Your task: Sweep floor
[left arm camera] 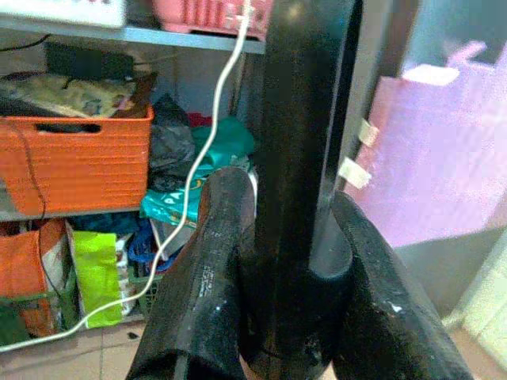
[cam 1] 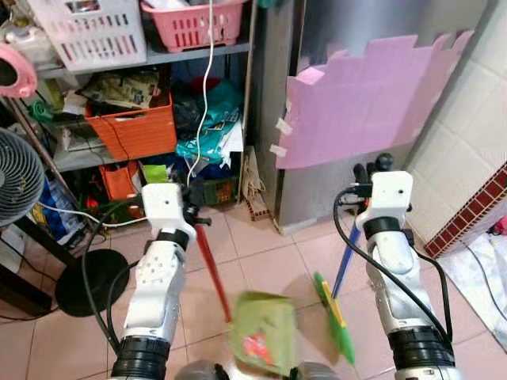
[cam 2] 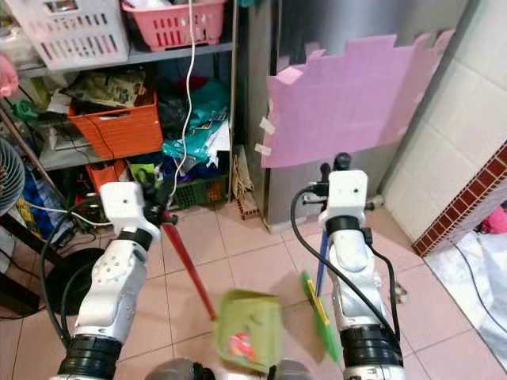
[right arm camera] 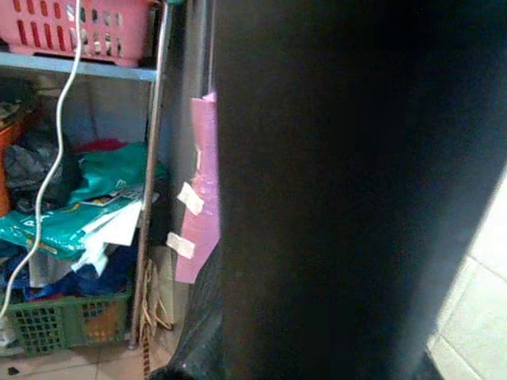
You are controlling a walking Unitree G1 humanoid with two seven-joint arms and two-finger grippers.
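Note:
My left gripper (cam 1: 195, 209) is shut on the black top of a red-handled dustpan (cam 1: 212, 265). Its green pan (cam 1: 265, 332) hangs blurred low between my arms. In the left wrist view both black fingers (left arm camera: 210, 261) clamp that black grip (left arm camera: 297, 142). My right gripper (cam 1: 371, 168) is shut on a broom with a blue handle (cam 1: 346, 261). The green broom head (cam 1: 337, 317) rests near the pink tiled floor (cam 1: 269, 261). A dark broom handle (right arm camera: 341, 190) blocks most of the right wrist view.
A cluttered shelf rack stands ahead on the left with an orange crate (cam 1: 131, 127), a pink basket (cam 1: 194, 24) and a hanging white cable (cam 1: 207, 79). A fan (cam 1: 16, 178) and its round base (cam 1: 91, 281) stand at the left. A steel cabinet with a pink mat (cam 1: 364, 103) is ahead on the right.

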